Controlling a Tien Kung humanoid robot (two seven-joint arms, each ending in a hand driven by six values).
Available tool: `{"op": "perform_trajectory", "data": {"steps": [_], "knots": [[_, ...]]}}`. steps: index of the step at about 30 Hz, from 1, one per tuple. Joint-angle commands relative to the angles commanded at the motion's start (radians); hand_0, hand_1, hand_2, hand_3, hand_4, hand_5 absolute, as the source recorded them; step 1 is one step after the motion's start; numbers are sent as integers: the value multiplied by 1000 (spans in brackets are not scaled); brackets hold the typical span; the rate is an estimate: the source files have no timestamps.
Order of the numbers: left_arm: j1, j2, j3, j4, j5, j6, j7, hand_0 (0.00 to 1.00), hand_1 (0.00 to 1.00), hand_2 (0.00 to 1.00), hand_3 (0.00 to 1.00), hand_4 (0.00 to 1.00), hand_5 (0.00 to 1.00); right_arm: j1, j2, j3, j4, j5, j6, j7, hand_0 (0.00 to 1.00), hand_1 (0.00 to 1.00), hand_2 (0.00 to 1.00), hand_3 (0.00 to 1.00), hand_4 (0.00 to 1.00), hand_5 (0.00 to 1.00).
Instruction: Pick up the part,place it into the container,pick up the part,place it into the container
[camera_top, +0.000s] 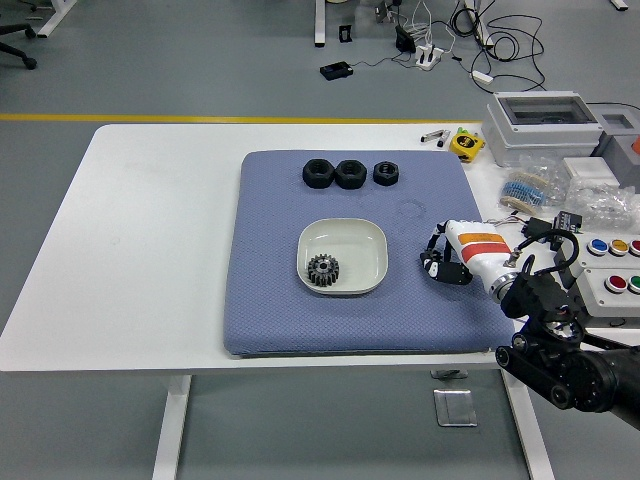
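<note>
A: What do we see of the parts?

B: One gear, dark metal w/ teeth all round and a centre hole, lies flat in the bowl. It sits in the bowl's front-left area, near the rim. The bowl is pale, square w/ rounded corners, and stands mid-mat.

A: And the rest?

B: We count three black nuts in a row at the mat's far edge: left nut, middle nut, right nut. The left two touch or nearly touch; the right one is smaller and sits just apart. All lie flat w/ the hole facing up.

A: The mat?

B: Blue-grey mat, textured, on the white table.

A: Hand status?

B: We see the right hand low over the mat's right part, to the right of the bowl and apart from it. Its black fingers are curled inward, pointing toward the bowl; we see a small dark part held in them. White cover w/ orange and red bands on the back of the hand. Left arm: out of frame.

A: Right of the mat?

B: A box w/ coloured buttons and a grey case.
</note>
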Motion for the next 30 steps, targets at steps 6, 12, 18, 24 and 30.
{"op": "perform_trajectory", "data": {"steps": [6, 12, 18, 24, 30], "knots": [[2, 0, -5, 0, 7, 0, 2, 617, 593, 699, 600, 583, 595, -7, -3, -1, 0, 5, 2, 11, 2, 45, 170, 431, 471, 161], [5, 0, -10, 1, 13, 2, 4, 617, 593, 699, 599, 582, 595, -10, -11, 8, 14, 10, -6, 29, 2, 31, 149, 400, 491, 129], [8, 0, -17, 1, 24, 2, 7, 617, 593, 699, 599, 581, 594, -12, -22, 22, 49, -4, -16, 32, 2, 28, 148, 386, 505, 109], [8, 0, -18, 1, 29, 2, 8, 617, 594, 699, 599, 581, 595, -12, -39, 49, 86, -12, -38, 34, 2, 29, 147, 397, 466, 114], [5, 1, -8, 1, 16, 0, 3, 617, 595, 699, 599, 582, 594, -12, -59, 77, 122, -42, -36, 5, 2, 43, 158, 408, 457, 105]]}}
